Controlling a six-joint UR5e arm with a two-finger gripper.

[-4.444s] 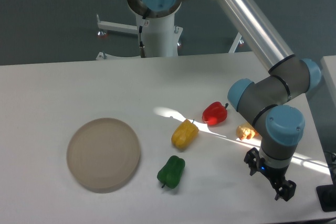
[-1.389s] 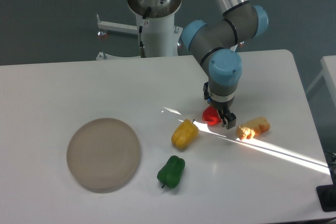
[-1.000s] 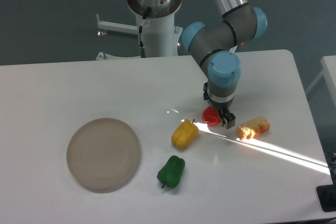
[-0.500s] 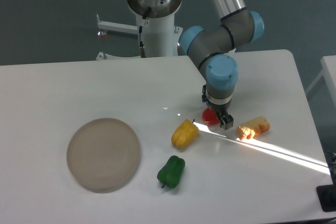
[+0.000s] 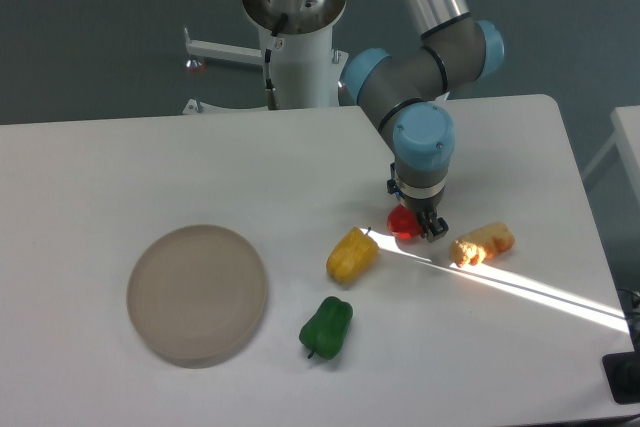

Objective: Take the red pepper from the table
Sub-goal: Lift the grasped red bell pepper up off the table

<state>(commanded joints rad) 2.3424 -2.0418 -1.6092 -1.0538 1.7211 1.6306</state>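
Note:
The red pepper [image 5: 402, 224] lies on the white table [image 5: 150, 167], right of centre, and is mostly covered by my gripper [image 5: 414, 223]. The gripper points straight down over it, with its dark fingers [image 5: 436, 229] low at the pepper's sides, one on each side. The jaws look open around the pepper, which still rests on the tabletop. Only the pepper's left and lower part shows. Its stem is hidden.
A yellow pepper [image 5: 351, 255] lies just left of the red one, and a green pepper [image 5: 326, 327] lies below that. A tan ginger-like piece [image 5: 481, 244] lies just right of the gripper. A round beige disc [image 5: 197, 293] sits at the left.
The arm swung from the table's right front edge to the red pepper and came down over it. In the last half second it shifted slightly right and lower. The pepper has not moved.

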